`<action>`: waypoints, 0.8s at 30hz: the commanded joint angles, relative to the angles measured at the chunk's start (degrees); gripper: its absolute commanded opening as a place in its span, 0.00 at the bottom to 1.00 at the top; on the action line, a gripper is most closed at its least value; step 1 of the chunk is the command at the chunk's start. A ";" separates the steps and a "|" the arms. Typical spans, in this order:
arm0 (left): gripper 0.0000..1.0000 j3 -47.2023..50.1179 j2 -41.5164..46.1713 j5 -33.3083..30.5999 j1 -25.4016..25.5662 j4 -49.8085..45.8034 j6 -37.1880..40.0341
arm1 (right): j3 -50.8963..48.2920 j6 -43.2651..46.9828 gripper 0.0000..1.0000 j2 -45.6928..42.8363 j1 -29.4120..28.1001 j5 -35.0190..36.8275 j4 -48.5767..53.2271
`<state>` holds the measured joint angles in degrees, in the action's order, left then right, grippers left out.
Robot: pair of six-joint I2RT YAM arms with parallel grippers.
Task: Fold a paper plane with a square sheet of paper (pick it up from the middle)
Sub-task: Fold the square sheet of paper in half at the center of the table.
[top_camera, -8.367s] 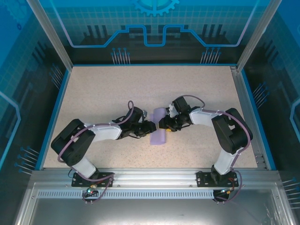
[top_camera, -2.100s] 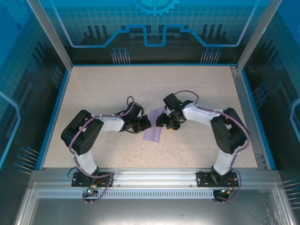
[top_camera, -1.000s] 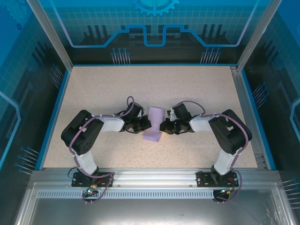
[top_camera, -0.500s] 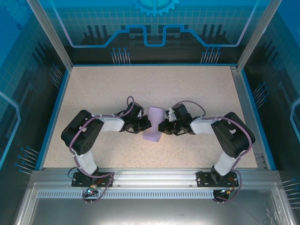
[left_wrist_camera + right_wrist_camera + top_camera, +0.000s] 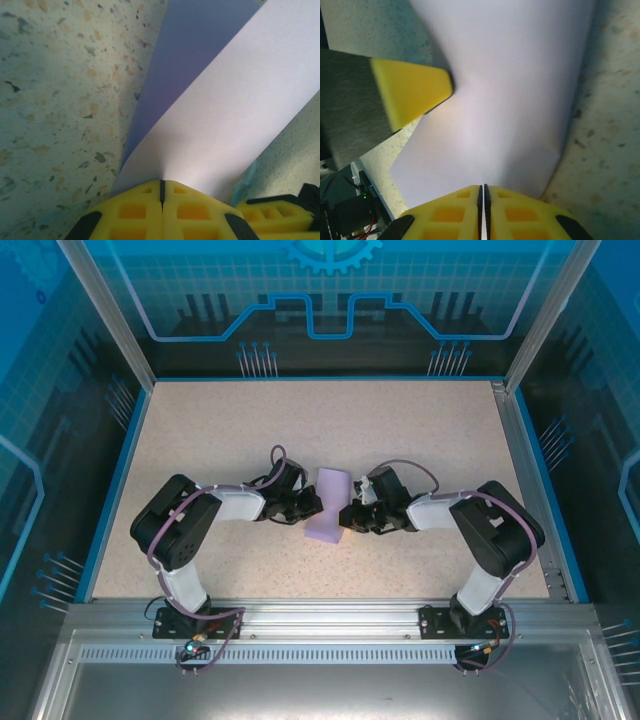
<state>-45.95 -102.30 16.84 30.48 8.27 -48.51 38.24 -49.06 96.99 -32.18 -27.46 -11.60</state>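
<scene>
The square sheet of paper [image 5: 328,502] lies mid-table as a folded lavender strip between both grippers. A paper plane is out of view. My left gripper [image 5: 312,506] is shut on the strip's left edge. In the left wrist view its yellow pads [image 5: 161,186] meet, and the sheet [image 5: 240,100] rises from them as a pale upper flap over a darker lower layer. My right gripper [image 5: 346,517] is shut on the right edge. Its pads [image 5: 483,189] pinch the sheet [image 5: 510,100], and the left gripper's finger [image 5: 410,95] touches the far side.
The speckled beige table [image 5: 250,430] has a blue rim at left, right and back, with an aluminium rail along the near edge. Both arms are bent low, elbows outward. The right gripper's yellow pad [image 5: 272,215] sits close beside the left jaws.
The right gripper has slid slightly nearer along the sheet's right edge and its elbow has swung outward. The left arm and the sheet have also shifted.
</scene>
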 commanded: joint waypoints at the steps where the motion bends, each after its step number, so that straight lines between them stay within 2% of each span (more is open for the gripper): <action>1: 0.00 1.53 -1.69 -0.27 -0.11 -3.59 0.36 | -0.01 0.26 0.13 -1.99 -1.93 -0.30 1.08; 14: 0.00 1.77 -1.54 -0.31 -0.14 -3.61 0.42 | -3.70 -0.68 0.12 4.14 -3.24 1.73 -2.92; 24: 0.00 1.84 -1.30 -0.31 -0.13 -3.60 0.37 | -3.69 -0.60 0.13 -4.32 -3.58 0.44 -0.45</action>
<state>-45.89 -102.30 16.86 30.48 8.34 -48.51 35.14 -49.71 95.11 -35.00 -27.03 -13.32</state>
